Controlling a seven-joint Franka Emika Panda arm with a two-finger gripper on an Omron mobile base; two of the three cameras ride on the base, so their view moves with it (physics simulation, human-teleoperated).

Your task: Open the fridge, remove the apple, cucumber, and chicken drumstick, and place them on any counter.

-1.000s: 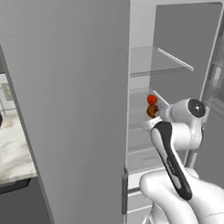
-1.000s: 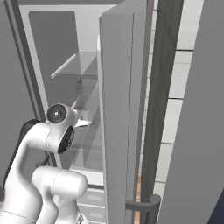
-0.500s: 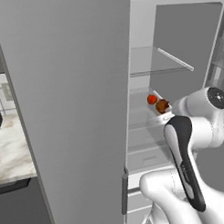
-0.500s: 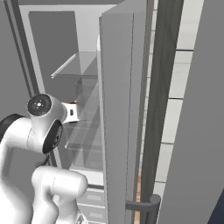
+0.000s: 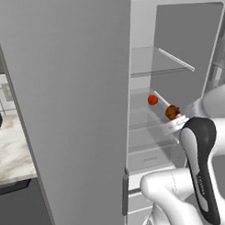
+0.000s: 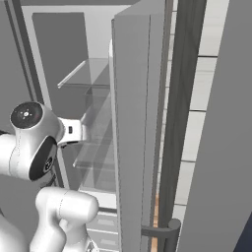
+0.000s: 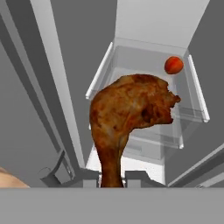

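The fridge (image 5: pixel 76 88) stands with its doors swung open, showing a white interior and glass shelves. My gripper (image 7: pixel 111 179) is shut on the thin end of the chicken drumstick (image 7: pixel 131 109), whose thick brown end points into the fridge. From the left base the drumstick (image 5: pixel 172 112) hangs just off the front of the middle shelf, at the tip of my gripper (image 5: pixel 177 119). The apple (image 5: pixel 153 100) rests further back on that shelf, and the hand camera shows the apple (image 7: pixel 173 65) beyond the drumstick. The cucumber is out of view.
The open left door (image 5: pixel 64 134) stands close on my left, and the right door (image 6: pixel 130 123) walls off my right. A marble counter (image 5: pixel 10 150) lies past the left door. A glass shelf (image 5: pixel 161 62) spans above the hand. Drawers (image 5: pixel 148 159) sit below.
The drumstick has come away from the apple toward the fridge front, carried in my gripper. My arm's upper joint has swung outward. The apple has stayed put.
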